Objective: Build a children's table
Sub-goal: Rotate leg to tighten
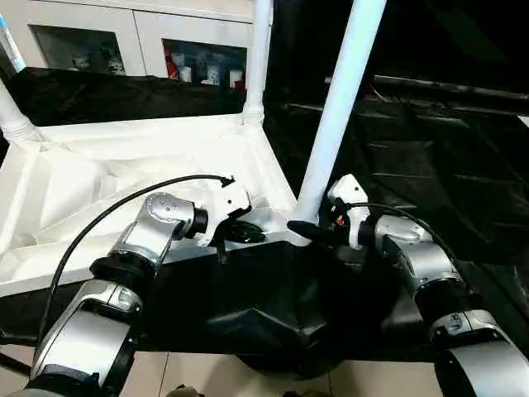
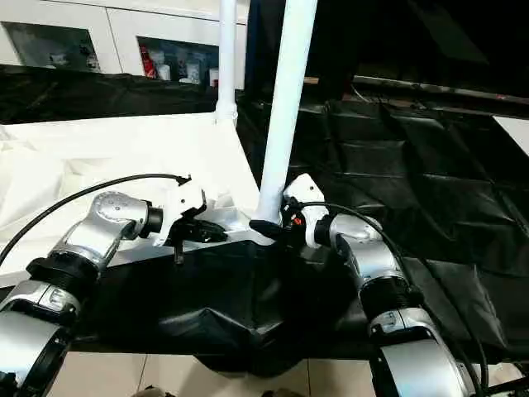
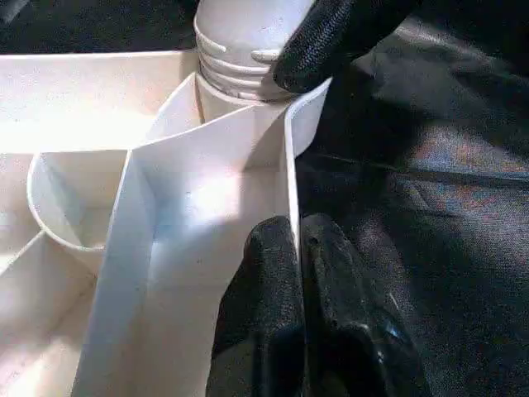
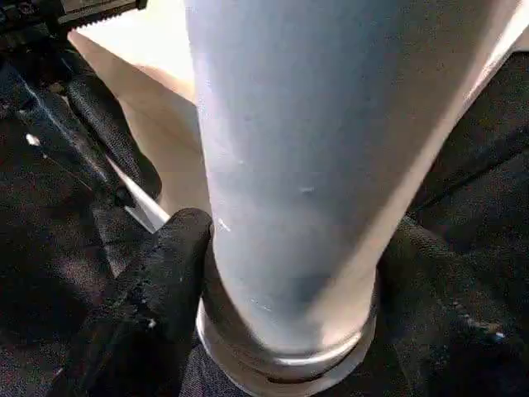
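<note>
The children's table lies upside down on the black cloth, its white ribbed underside facing up. Three white legs stand in corner sockets: one at the far left, one at the back and one at the near right corner. My right gripper is shut on the base of this near leg, with one finger pressed against its collar. My left gripper is shut on the tabletop's thin side wall, just left of that corner. The right gripper's fingertip rests against the leg's threaded base.
The black-draped work table stretches to the right and behind. Its front edge drops to the tiled floor. A white cabinet with glass doors stands at the back. A black cable arcs over my left forearm.
</note>
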